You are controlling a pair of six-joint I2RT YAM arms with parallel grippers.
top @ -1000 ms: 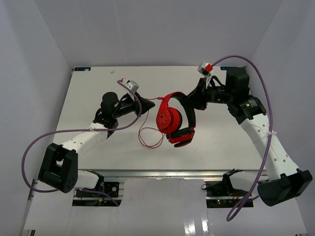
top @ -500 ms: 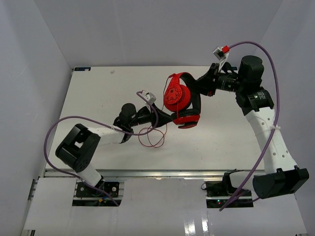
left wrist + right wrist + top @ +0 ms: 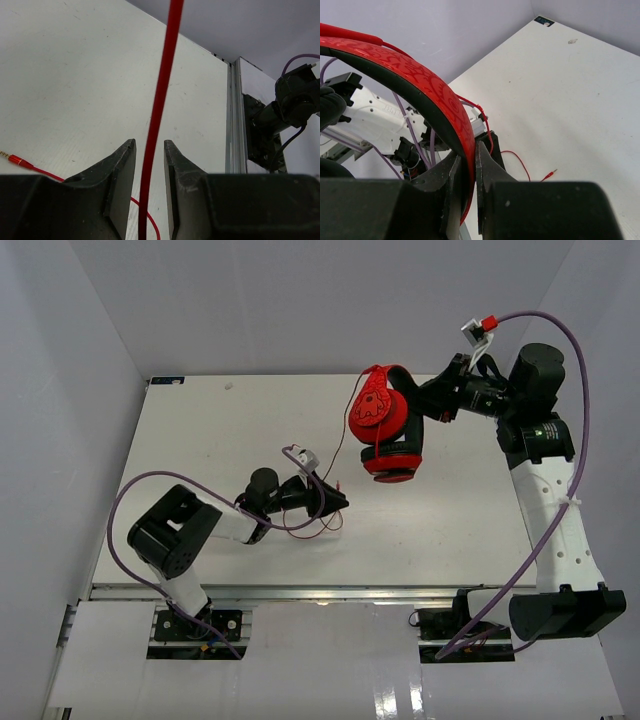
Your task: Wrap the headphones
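Aloft, headphones (image 3: 381,421) hang clamped in right pincer (image 3: 426,403).

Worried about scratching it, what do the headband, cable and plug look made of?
Headband: likely hard plastic, glossy red, patterned surface catching light. Cable: probably rubbery sheath, smooth, curling freely. Plug: metallic-looking gold tip, red sleeve.

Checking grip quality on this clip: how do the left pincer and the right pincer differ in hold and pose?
The right pincer is shut on the patterned headband of the headphones. The left pincer stands open, and the thin red cable runs between its fingers with gaps either side. The right pincer holds high above the table, while the left pincer sits low near it. Both handle the same headphones.
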